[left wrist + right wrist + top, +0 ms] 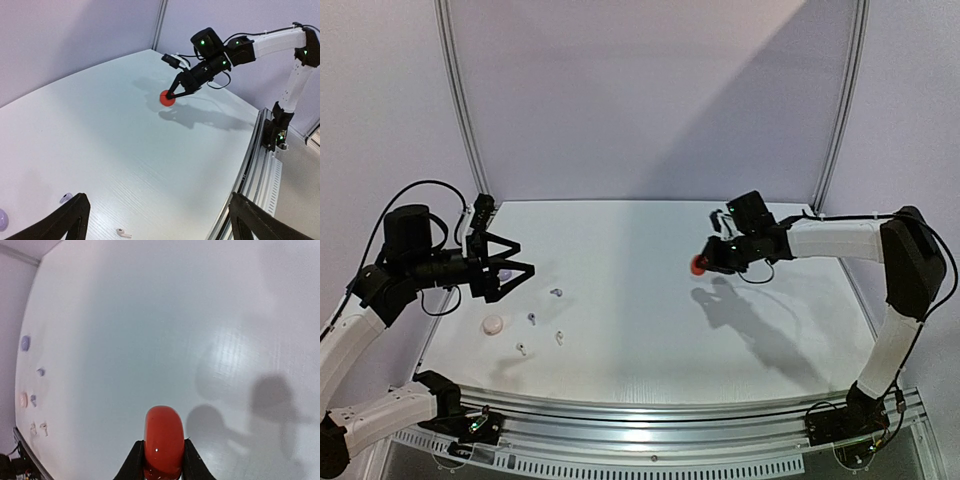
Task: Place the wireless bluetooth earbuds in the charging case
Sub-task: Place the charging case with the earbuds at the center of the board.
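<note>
Four earbuds (556,292) lie loose on the worktop (640,250), lower left from above; right jaws pinch a red case (698,265) aloft mid-right, likely to carry it over; left jaws gape empty nearby.

Your desk (650,300) is a white, faintly grained slab, and all that lies on it sits in its left part. A lilac round case (25,343) lies farthest back and a pale pinkish round case (493,324) nearer you. To their right, apart from one another, lie a lilac-grey earbud (556,292), a second lilac-grey earbud (531,318), a white earbud (560,338) and another white earbud (521,348), the one nearest the front edge.
</note>
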Available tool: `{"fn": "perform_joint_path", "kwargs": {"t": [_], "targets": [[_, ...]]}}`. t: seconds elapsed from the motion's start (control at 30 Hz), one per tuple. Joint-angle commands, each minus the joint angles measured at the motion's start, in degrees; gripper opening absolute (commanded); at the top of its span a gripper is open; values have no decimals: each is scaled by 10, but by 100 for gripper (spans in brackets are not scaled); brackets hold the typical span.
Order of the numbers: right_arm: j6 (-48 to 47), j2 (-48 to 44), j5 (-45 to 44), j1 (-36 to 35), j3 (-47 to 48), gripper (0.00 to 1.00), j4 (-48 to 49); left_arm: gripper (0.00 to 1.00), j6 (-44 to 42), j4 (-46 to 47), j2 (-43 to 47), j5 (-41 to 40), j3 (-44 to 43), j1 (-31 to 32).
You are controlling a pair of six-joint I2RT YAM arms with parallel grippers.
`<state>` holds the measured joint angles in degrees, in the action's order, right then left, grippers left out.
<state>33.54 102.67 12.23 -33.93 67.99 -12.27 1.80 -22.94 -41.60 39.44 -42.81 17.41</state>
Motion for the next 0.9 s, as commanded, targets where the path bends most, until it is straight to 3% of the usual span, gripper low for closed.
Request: {"fn": "perform_joint_path", "kwargs": {"t": [0.0, 0.3, 0.63, 0.87], "targets": [[75, 8, 24, 44, -30, 0, -37, 99, -31, -54, 1, -53, -15, -6], [33, 91, 88, 127, -26, 1, -55, 99, -36, -51, -4, -54, -20, -12], [6, 142, 64, 131, 9, 42, -123, 99, -43, -47, -7, -53, -19, -14], [-13, 132, 4, 130, 38, 60, -181, 99, -47, -44, -5, -48, -17, -16]]}}
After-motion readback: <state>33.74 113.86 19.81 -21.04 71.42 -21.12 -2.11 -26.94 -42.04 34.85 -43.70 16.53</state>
